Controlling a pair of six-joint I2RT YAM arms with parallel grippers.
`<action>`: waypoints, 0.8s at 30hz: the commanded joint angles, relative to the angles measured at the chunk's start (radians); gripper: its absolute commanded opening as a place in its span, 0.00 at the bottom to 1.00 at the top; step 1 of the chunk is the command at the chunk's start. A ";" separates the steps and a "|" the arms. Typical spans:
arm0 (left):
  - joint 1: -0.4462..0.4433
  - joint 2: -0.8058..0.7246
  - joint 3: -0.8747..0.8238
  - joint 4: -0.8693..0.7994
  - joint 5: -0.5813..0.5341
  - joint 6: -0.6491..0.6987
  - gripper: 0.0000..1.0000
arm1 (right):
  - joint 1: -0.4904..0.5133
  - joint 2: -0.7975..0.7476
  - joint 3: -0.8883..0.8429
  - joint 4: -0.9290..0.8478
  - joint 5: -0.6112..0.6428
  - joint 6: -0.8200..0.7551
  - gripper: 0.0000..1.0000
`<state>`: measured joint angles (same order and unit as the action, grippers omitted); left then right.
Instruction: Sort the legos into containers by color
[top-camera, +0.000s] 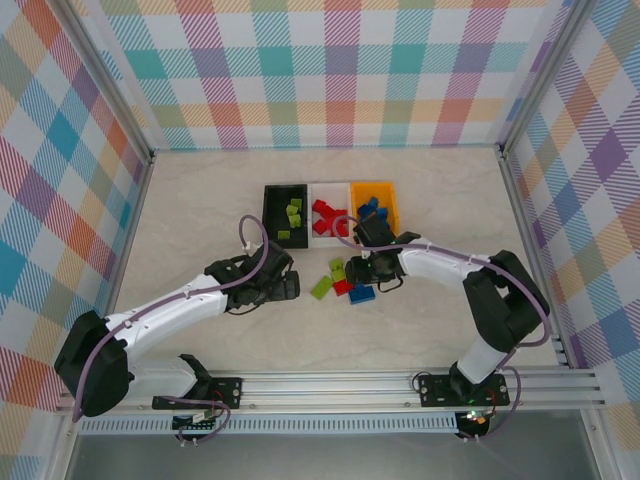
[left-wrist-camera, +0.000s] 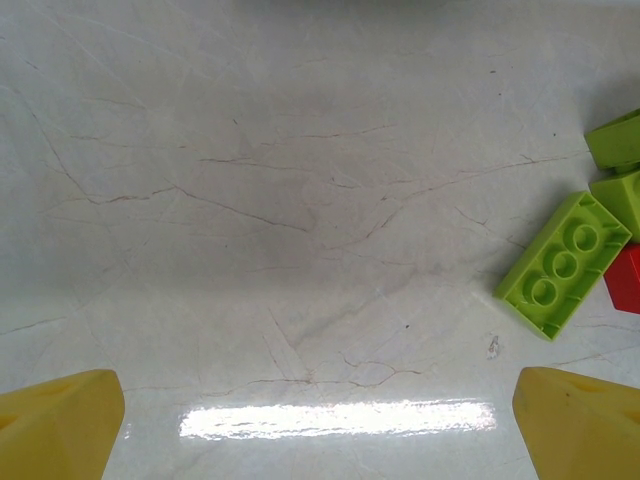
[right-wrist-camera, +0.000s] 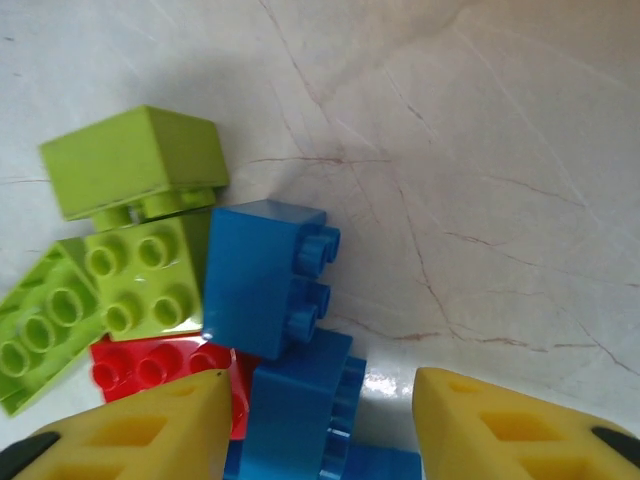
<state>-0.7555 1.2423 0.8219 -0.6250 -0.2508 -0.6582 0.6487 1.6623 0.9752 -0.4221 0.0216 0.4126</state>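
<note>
The left fingers (left-wrist-camera: 60, 425) are spread wide over bare table (left-wrist-camera: 300, 200) and hold nothing. Ahead of the right-hand finger lies a long green brick (left-wrist-camera: 563, 263), flat, three rings on its face, its long axis slanting from near-left to far-right. Two more green pieces (left-wrist-camera: 617, 140) sit just beyond it at the frame edge, and a red piece (left-wrist-camera: 626, 280) touches its right side. The right fingers (right-wrist-camera: 150, 430) are also apart, and a blue brick (right-wrist-camera: 300, 405) sits in the gap, close to the left-hand finger; I cannot tell whether it is touched. Just ahead of it a second blue brick (right-wrist-camera: 262, 280) lies on its side, its studs pointing right and its long axis running away from the fingers. Left of that are three green bricks: a square one (right-wrist-camera: 150, 285) with its studs up, a block (right-wrist-camera: 135, 160) beyond it tipped over with its studs facing back toward the fingers, and a long one (right-wrist-camera: 45, 335) slanting off the left edge. One red brick (right-wrist-camera: 150, 365) lies flat against the left-hand finger. Beyond both arms three bins stand touching in a row: black (top-camera: 267, 215) holding green bricks, white (top-camera: 312, 200) holding red, orange (top-camera: 391, 200) holding blue. Their counts are too small to tell.
</note>
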 joint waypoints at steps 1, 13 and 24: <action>0.009 -0.026 -0.008 -0.016 -0.002 -0.002 1.00 | 0.007 0.031 0.025 0.006 0.009 -0.024 0.47; 0.009 -0.010 -0.011 -0.007 -0.001 -0.001 1.00 | 0.013 -0.063 -0.009 0.000 0.048 -0.004 0.26; 0.009 -0.018 -0.006 -0.006 -0.002 0.007 1.00 | -0.152 -0.104 0.191 -0.010 0.120 -0.026 0.24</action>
<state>-0.7555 1.2377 0.8215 -0.6247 -0.2512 -0.6579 0.5434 1.4750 1.0870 -0.4442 0.1120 0.4019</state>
